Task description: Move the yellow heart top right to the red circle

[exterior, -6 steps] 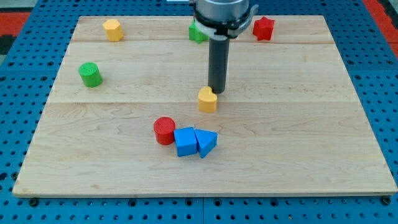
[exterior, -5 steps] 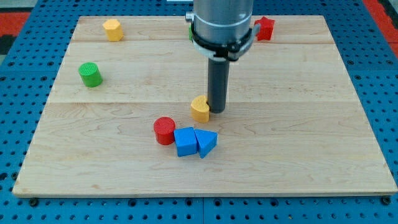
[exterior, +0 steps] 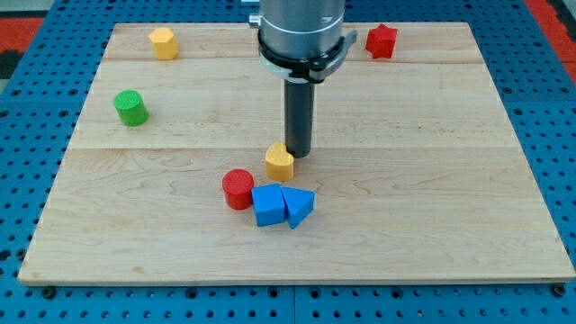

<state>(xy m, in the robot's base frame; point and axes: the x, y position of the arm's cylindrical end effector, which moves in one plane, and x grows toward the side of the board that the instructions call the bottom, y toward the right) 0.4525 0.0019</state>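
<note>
The yellow heart [exterior: 280, 163] lies near the board's middle, up and to the right of the red circle [exterior: 238, 189], with a small gap between them. My tip [exterior: 298, 154] touches the heart's upper right side. The dark rod rises from there to the arm's grey body at the view's top.
A blue cube [exterior: 268, 204] and a blue triangle [exterior: 298, 206] sit just right of the red circle, below the heart. A green cylinder [exterior: 130, 108] is at the left, a yellow hexagon [exterior: 163, 42] top left, a red star [exterior: 382, 41] top right. The wooden board [exterior: 450, 180] lies on a blue pegboard.
My tip moved down and to the left, pushing the yellow heart down-left toward the red circle. The green block at the top is now hidden behind the arm.
</note>
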